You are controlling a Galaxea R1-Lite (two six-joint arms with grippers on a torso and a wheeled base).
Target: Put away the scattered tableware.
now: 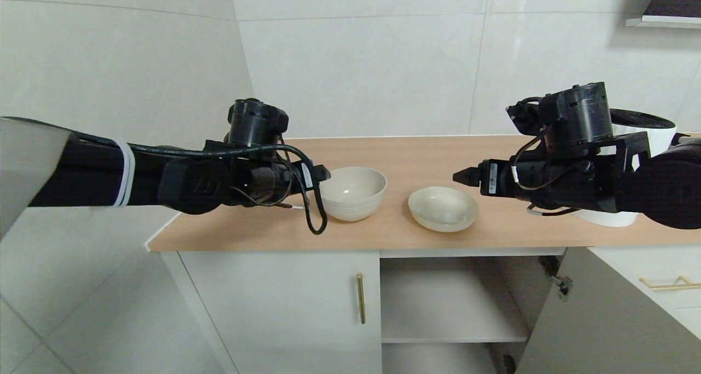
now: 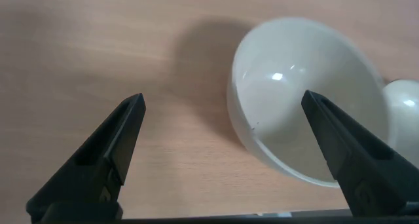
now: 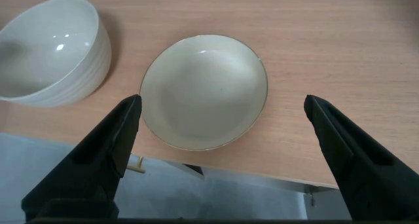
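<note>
Centrally in the head view, a deep white bowl (image 1: 353,192) and a shallow dish (image 1: 443,208) sit side by side, apart, on the wooden counter (image 1: 438,149). The left gripper (image 2: 222,99) hovers wide open at the bowl's left edge. The right gripper (image 3: 222,100) hangs wide open over the dish.

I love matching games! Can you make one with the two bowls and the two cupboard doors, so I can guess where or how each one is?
Things:
1. deep bowl
2. shallow bowl
3. left cupboard door
4. right cupboard door

Place or state:
A. swung open
B. right beside the left gripper
C. shut
D. nearer the right gripper

Pairs: 1-B, 2-D, 3-C, 4-A
</note>
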